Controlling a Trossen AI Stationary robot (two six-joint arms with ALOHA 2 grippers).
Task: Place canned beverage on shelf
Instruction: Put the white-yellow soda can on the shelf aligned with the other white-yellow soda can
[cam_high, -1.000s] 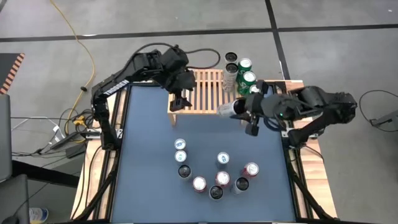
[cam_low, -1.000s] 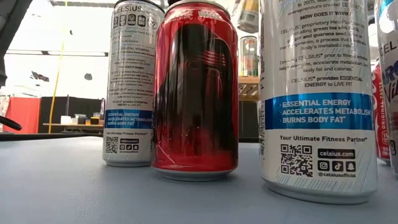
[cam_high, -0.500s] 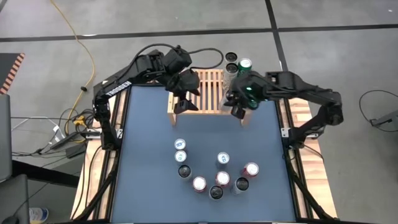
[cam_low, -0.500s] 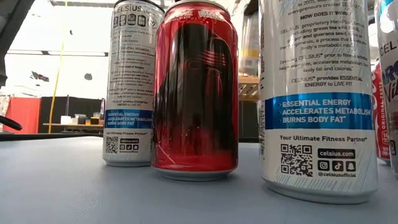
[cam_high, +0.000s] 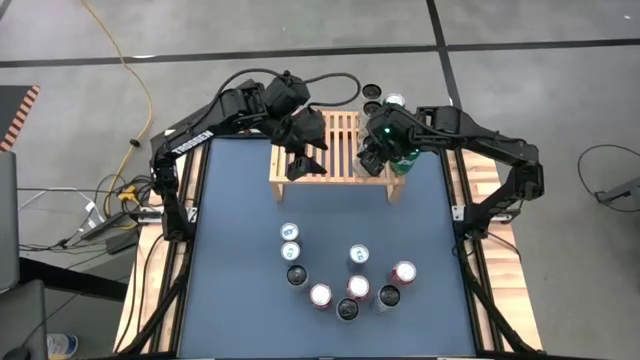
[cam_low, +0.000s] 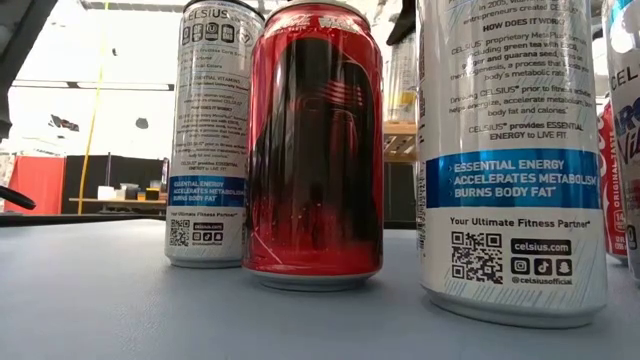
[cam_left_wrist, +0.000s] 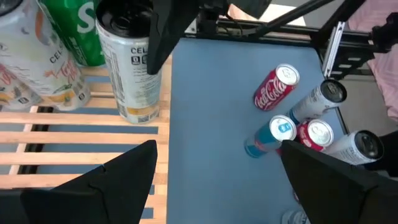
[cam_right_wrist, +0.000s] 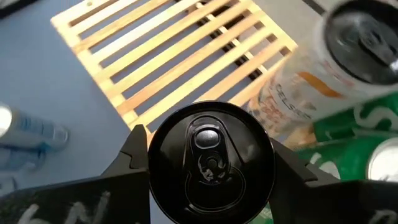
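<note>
The shelf (cam_high: 330, 145), a low light-wood slatted rack, stands at the table's far edge. My right gripper (cam_high: 378, 160) is over its right end, shut on a white can with a black top (cam_right_wrist: 210, 162); the can also shows in the left wrist view (cam_left_wrist: 134, 68). Several other cans (cam_high: 395, 102) stand on their bases at the shelf's far right. My left gripper (cam_high: 303, 165) hangs open and empty over the shelf's near left part, its fingers wide apart in the left wrist view (cam_left_wrist: 217, 180). My right gripper pinches the can between its two fingers, on opposite sides of the wall just under the top rim (cam_right_wrist: 152, 155). The fingers (cam_left_wrist: 163, 37) come from above, pointing down along the can. The can stands upright, base at the slats (cam_left_wrist: 140, 115) near the shelf's front edge.
Several cans (cam_high: 345, 280) stand in a cluster in the near middle of the blue table; in the low view a red one (cam_low: 315, 150) and white ones (cam_low: 510, 150) fill the front. Bare slats (cam_right_wrist: 174, 56) lie left of the held can.
My right gripper has carried the can from over the table's right side toward the far edge, onto the shelf's right end. The can, tipped on its side a second ago, has turned upright. My left gripper has drifted a little toward the right over the shelf.
</note>
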